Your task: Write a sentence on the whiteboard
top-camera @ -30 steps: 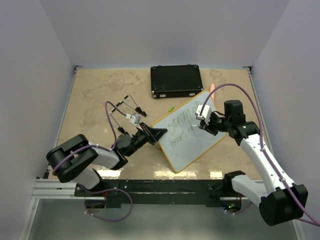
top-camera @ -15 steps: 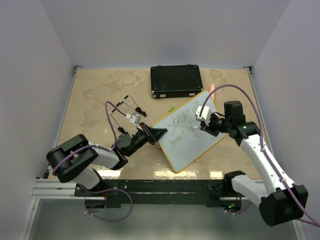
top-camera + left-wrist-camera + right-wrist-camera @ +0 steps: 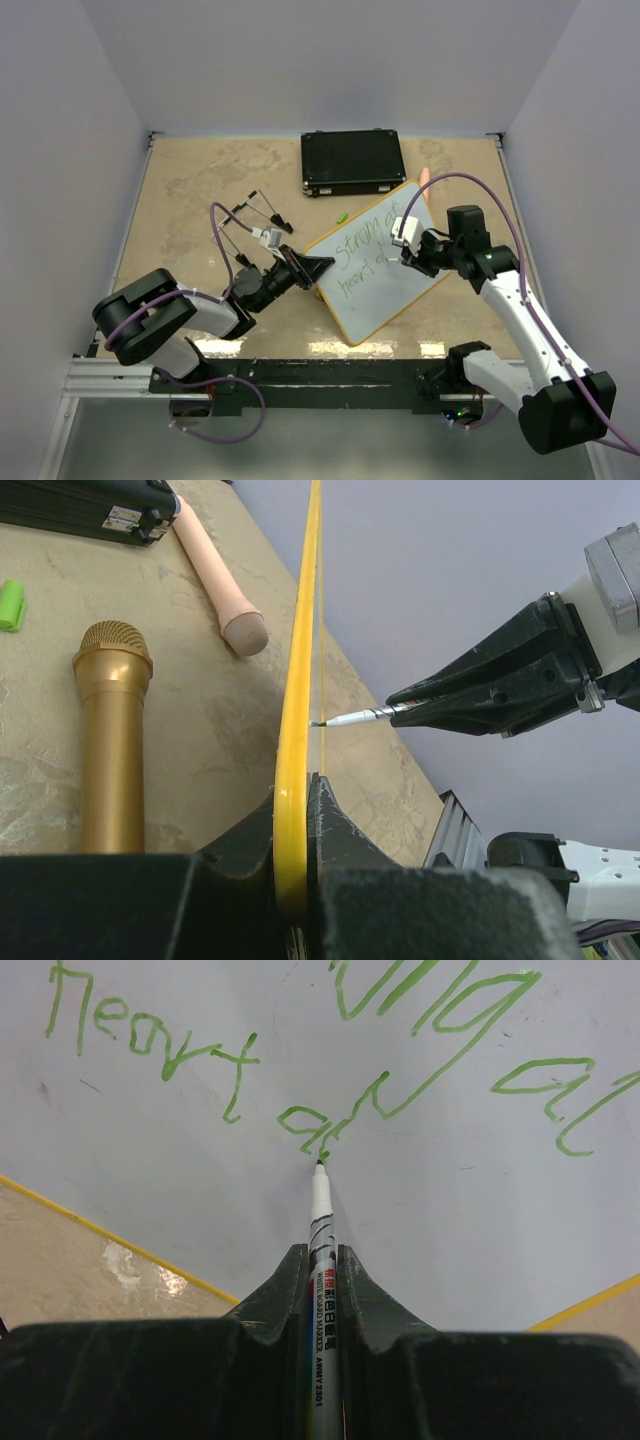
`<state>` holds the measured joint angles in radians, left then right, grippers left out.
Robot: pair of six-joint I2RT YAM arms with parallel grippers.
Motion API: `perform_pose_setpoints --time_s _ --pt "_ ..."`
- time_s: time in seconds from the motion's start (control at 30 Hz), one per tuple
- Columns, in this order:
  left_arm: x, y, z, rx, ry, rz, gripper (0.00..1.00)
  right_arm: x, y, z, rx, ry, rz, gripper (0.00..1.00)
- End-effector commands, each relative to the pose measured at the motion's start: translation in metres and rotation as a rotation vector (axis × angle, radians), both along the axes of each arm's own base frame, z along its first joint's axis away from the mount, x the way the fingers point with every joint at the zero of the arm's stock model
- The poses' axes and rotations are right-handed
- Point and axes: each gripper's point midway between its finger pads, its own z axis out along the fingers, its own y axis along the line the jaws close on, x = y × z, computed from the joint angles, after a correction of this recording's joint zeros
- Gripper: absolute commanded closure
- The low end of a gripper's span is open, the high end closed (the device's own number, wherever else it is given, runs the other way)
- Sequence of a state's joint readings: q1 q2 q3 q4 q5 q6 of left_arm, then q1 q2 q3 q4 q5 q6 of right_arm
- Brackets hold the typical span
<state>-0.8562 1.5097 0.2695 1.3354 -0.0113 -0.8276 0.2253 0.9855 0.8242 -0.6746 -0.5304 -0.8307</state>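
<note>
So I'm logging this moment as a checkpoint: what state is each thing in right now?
whiteboard: held by its rim.
sentence: two green lines written.
marker: uncapped, tip on the board.
green cap: off, lying on the table.
black case: shut.
left fingers: shut on the whiteboard.
right fingers: shut on the marker.

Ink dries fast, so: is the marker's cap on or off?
Off: the marker in the right gripper shows a bare tip at the whiteboard.
</note>
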Motion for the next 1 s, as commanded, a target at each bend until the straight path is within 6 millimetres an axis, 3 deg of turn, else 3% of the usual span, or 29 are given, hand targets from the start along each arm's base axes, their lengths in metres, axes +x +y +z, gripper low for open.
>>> perform_pose_setpoints --time_s 0.0,0.2,0.33,0.5,0.6,0.97 --pt "-0.003 0.000 -0.013 0.098 -0.071 -0.023 1.00 0.002 -0.003 0.008 -0.005 -0.040 -0.015 1.00" --pt "-0.004 -0.001 -0.013 0.100 -0.074 -0.026 1.00 0.005 0.003 0.033 0.046 -0.088 -0.015 1.00" --pt "-0.004 0.000 -0.013 0.105 -0.080 -0.028 1.00 0.010 0.007 0.070 0.099 -0.157 -0.022 1.00" --pt "-0.004 0.000 -0.015 0.123 -0.100 -0.051 1.00 0.012 0.010 0.094 0.168 -0.181 -0.034 1.00" --pt "-0.004 0.002 -0.018 0.156 -0.120 -0.066 1.00 0.011 0.012 0.096 0.207 -0.173 -0.026 1.00" --pt "-0.003 0.006 -0.026 0.222 -0.140 -0.113 1.00 0.004 0.010 0.071 0.211 -0.087 0.028 1.00"
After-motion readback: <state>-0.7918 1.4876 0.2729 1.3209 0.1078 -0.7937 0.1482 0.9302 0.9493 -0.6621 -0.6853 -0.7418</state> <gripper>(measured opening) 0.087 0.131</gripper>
